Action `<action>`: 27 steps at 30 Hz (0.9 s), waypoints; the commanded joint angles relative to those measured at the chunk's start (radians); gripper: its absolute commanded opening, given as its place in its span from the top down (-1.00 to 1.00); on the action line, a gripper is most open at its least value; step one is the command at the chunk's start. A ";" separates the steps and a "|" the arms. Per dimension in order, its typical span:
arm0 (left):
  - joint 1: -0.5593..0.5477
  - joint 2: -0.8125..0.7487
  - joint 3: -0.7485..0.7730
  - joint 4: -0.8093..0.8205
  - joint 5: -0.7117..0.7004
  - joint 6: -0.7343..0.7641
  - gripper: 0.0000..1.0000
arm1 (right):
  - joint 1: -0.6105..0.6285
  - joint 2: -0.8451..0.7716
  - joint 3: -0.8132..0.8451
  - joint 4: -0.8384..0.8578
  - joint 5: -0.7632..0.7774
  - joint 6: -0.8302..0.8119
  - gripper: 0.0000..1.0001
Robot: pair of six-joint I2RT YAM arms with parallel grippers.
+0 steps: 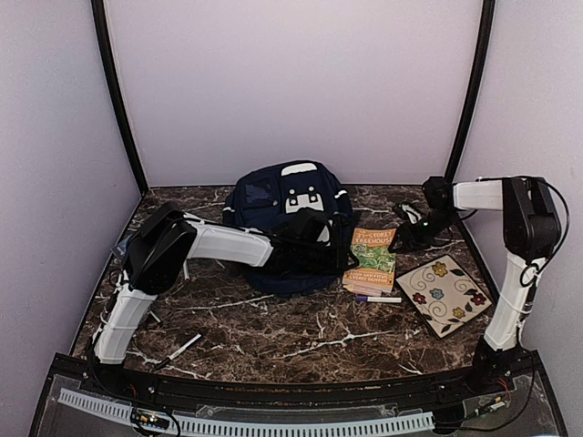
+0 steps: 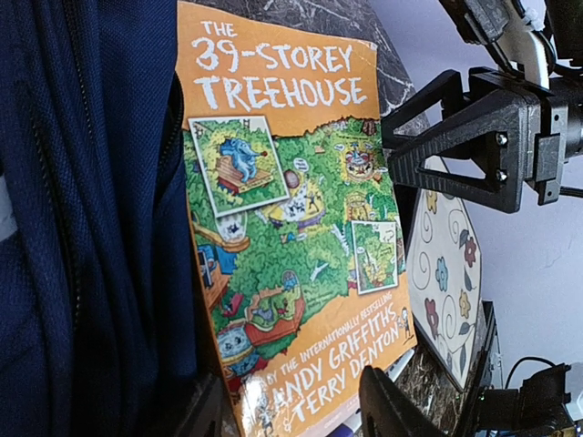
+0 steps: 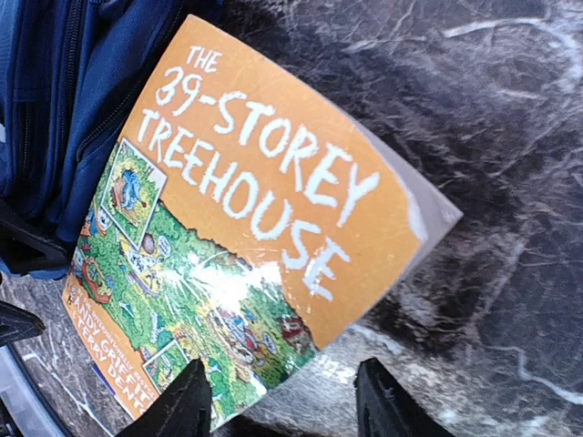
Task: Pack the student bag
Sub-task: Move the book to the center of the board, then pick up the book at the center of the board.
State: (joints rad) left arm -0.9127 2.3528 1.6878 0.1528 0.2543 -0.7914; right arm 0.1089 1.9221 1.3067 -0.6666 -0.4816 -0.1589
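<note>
The student bag (image 1: 273,205) sits slumped at the middle of the table's far edge, navy fabric with white trim. I judge it soft and limp: light for its bulk, but it will sag and fold wherever I lift it, so the mouth won't stay open by itself. I'd take hold on a stiffer line, the zip seam or the lip of the opening, not the loose side panel.

My left pincer (image 2: 291,401) is at the bag's right flank with its fingers apart, gripping nothing. The right pincer (image 3: 282,373) hangs over the orange book (image 1: 371,258), fingers also spread and not closed on it. The book lies against the bag, toward the right edge; its glossy cover looks slippery.

A pen (image 1: 378,298) lies just near of the book, and a flowered pad (image 1: 444,294) sits toward the near right corner. The table (image 1: 273,337) is dark veined marble, hard and smooth, so things will slide. Plain pale walls (image 1: 291,82) close in the far edge and both sides.
</note>
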 commanded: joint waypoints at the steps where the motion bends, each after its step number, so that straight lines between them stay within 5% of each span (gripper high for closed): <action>1: 0.018 0.022 0.032 -0.139 0.002 -0.016 -0.09 | -0.001 0.063 0.016 -0.005 -0.062 0.026 -0.01; 18: 0.018 0.266 0.321 -0.397 0.127 -0.044 -0.10 | -0.032 0.181 0.006 -0.004 0.022 0.072 0.58; 27: 0.018 0.243 0.270 -0.399 0.092 -0.125 -0.08 | -0.035 0.221 0.011 -0.081 0.124 0.047 0.82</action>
State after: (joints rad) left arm -0.8989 2.5347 2.0457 -0.1780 0.3851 -0.8589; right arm 0.0681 2.0354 1.3563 -0.6750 -0.5743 -0.0708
